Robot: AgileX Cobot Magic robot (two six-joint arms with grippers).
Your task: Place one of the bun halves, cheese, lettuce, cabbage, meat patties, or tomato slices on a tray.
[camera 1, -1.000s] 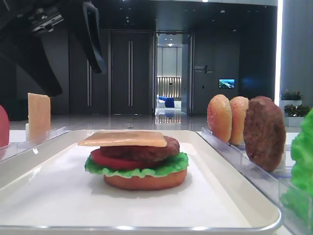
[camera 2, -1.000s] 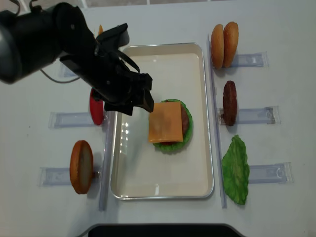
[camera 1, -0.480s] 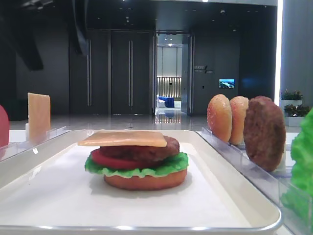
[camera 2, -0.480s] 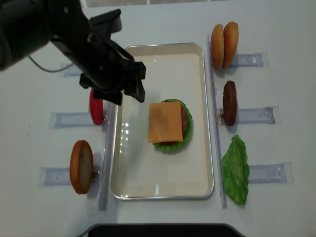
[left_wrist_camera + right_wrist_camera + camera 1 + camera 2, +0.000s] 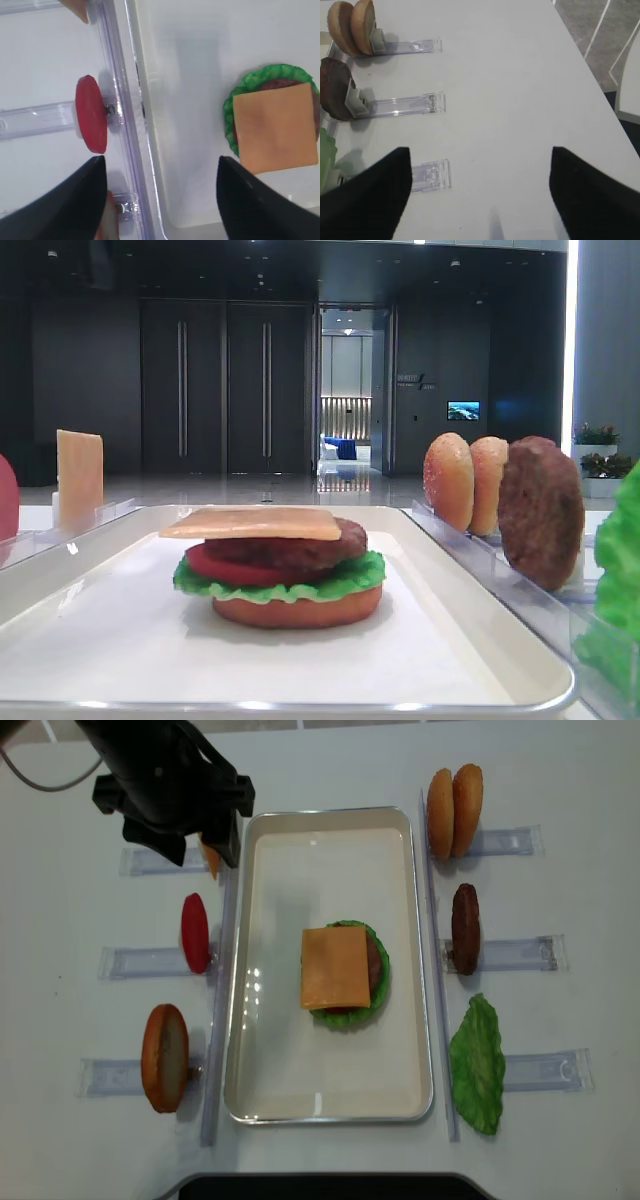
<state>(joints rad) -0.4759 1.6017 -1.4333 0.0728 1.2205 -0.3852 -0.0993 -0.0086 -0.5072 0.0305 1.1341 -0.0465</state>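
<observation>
Our left tool (image 5: 160,200) is wide open and holds nothing. The cheese (image 5: 336,967) lies on the stack in the tray (image 5: 270,1050), ahead of it. We fear a careless return could push it off.

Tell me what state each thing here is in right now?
cheese: flat, topping the stack
tray: holds the stacked burger
tomato slice: upright in its rack
left gripper: open, empty
right gripper: open, empty
lettuce leaf: beside the tray, unused
</observation>
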